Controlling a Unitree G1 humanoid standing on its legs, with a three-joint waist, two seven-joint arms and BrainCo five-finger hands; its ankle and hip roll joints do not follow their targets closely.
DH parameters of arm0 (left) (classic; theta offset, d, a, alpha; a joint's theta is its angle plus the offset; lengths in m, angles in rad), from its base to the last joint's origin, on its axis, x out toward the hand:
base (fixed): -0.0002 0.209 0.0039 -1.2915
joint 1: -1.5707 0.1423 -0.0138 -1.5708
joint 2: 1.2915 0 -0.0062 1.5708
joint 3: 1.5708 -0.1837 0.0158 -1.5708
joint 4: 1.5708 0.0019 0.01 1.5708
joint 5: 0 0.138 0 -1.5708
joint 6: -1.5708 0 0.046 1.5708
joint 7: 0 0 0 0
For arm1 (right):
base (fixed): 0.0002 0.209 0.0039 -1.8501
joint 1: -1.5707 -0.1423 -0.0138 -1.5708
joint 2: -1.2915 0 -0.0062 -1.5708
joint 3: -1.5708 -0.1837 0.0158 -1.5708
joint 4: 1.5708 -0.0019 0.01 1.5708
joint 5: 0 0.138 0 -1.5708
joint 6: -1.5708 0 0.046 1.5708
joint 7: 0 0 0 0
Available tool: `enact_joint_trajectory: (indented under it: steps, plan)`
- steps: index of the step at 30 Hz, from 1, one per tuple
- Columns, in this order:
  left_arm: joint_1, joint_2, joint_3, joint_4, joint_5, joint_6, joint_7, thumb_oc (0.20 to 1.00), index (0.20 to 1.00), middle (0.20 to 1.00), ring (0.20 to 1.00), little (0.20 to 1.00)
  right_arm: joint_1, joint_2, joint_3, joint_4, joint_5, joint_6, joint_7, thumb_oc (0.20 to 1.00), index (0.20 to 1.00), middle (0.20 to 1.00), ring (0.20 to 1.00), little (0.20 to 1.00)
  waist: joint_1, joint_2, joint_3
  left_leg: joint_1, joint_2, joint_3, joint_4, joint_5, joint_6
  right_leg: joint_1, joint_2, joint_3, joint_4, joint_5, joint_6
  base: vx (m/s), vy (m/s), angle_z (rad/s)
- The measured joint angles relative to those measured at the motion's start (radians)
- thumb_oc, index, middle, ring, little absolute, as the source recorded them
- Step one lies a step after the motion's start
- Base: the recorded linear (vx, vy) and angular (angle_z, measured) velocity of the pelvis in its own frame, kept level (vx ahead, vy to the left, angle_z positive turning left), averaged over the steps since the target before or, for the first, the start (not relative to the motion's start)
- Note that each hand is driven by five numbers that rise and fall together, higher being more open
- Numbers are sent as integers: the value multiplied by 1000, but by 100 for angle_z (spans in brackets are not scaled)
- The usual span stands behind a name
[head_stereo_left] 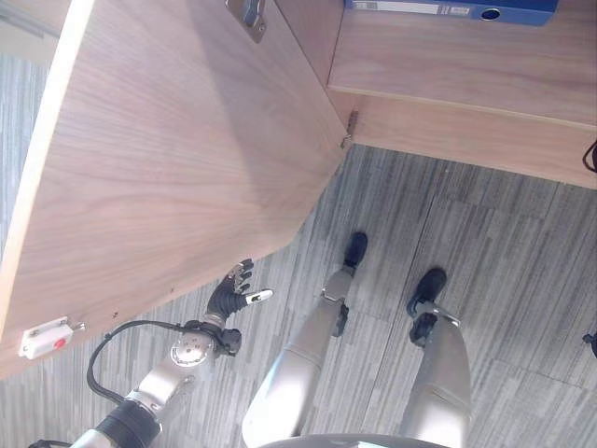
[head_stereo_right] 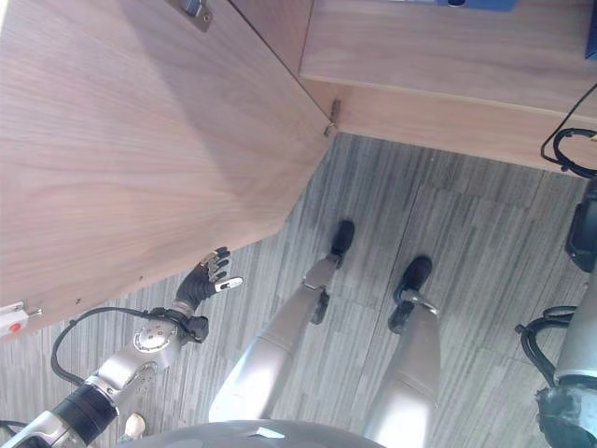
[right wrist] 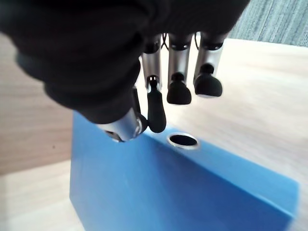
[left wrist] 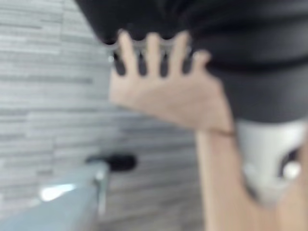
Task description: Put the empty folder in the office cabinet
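- The blue folder [head_stereo_left: 454,9] lies flat on a wooden shelf [head_stereo_left: 448,70] inside the office cabinet, at the far edge of the left eye view, its spine with a round finger hole [head_stereo_left: 491,14] facing out.
- In the right wrist view a second blue folder [right wrist: 159,192] shows from close by, resting on the pale wood of the shelf [right wrist: 260,91], its metal-ringed hole [right wrist: 183,140] on the upper edge.
- The right robot hand [right wrist: 180,72] hangs just above the folder with its dark-tipped fingers [right wrist: 208,84] pointing down, closed at the folder's edge; the thumb tip sits near the ringed hole, and whether it touches the folder cannot be told.
- The cabinet door [head_stereo_left: 168,159] stands swung wide open, a broad wood panel with a metal hinge plate [head_stereo_left: 247,14] near its top and a small white catch with a red dot [head_stereo_left: 45,338] by its lower corner.
- The left robot hand [head_stereo_left: 233,291] is low by the bottom edge of the open door, over the grey striped floor [head_stereo_left: 504,243]; its fingers are spread and straight, gripping nothing.
- In the left wrist view its fingers [left wrist: 153,53] reach against the blurred wooden edge of the door [left wrist: 173,101].
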Motion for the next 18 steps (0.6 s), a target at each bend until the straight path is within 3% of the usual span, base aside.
enact_joint_trajectory:
  steps: [3, 4, 18]
  plan:
    - [1, 0, 0, 0, 0, 0, -2, 1000, 1000, 1000, 1000, 1000, 0, 10, 28, -3, -17, 0, 14, 200, 200, 200, 200, 200, 3, 0, 0, 0, 0, 0, -1, 0, 0, 0, 0, 0, 0, 0, 0, 0, 0, 0]
    - [1, 0, 0, -1, 0, -1, -17, 1000, 1000, 1000, 1000, 1000, -3, 12, 62, -8, -49, 10, 52, 200, 200, 200, 200, 200, 23, 0, 0, -1, 0, 0, -11, 1, -2, -6, -1, 0, -1, 0, 0, 0, 0, 0]
    - [1, 0, 1, -1, -1, -1, -43, 1000, 1000, 1000, 1000, 1000, -6, 23, 67, -44, -62, 8, 136, 200, 200, 200, 200, 200, 78, 1, 0, -2, -1, -8, -21, 8, -9, -18, -4, -4, 14, -11, -10, 0, 0, 1]
